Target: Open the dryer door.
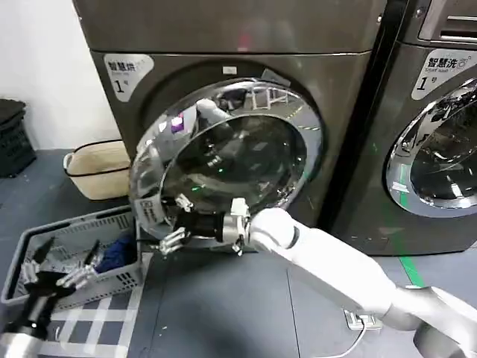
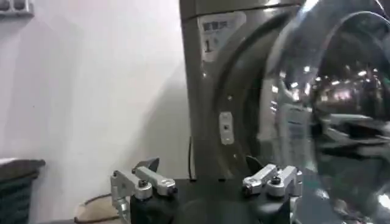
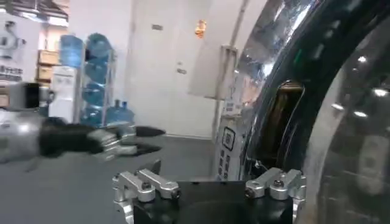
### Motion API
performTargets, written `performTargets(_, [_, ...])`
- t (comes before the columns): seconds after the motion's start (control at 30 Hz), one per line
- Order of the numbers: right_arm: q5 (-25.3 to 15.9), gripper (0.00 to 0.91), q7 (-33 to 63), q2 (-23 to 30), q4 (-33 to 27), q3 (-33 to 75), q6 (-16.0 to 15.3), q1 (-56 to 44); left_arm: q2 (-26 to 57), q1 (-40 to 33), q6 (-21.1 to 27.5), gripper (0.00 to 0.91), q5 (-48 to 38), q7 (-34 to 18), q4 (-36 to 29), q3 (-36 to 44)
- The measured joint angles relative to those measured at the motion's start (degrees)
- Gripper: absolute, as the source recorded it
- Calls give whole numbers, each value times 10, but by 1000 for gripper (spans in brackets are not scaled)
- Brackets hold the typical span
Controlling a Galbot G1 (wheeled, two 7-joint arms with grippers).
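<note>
I see the dryer door (image 1: pixel 231 160) partly swung out from the dryer (image 1: pixel 246 67). My right gripper (image 1: pixel 173 221) is at the lower left rim of the door, its fingers spread apart and holding nothing. My left gripper (image 1: pixel 59 265) waits low over the laundry basket (image 1: pixel 45 239), fingers also spread.

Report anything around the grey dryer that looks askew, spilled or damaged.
Nothing stands out. The grey dryer's round chrome-rimmed glass door stands partly swung open, as intended, with the right gripper open at its lower edge. The left gripper hangs open over the grey plastic laundry basket, which sits upright on the floor.
</note>
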Motion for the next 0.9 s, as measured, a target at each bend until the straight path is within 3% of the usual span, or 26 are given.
performTargets(0.4, [0,907,-44,-75,89,42,-5,-53,94,-65,4,907,-23,9,50,39])
performTargets(0.9, [-19,907,-64,-181,194,156,6,-185,237,-212,12,907,-34,55,108,214])
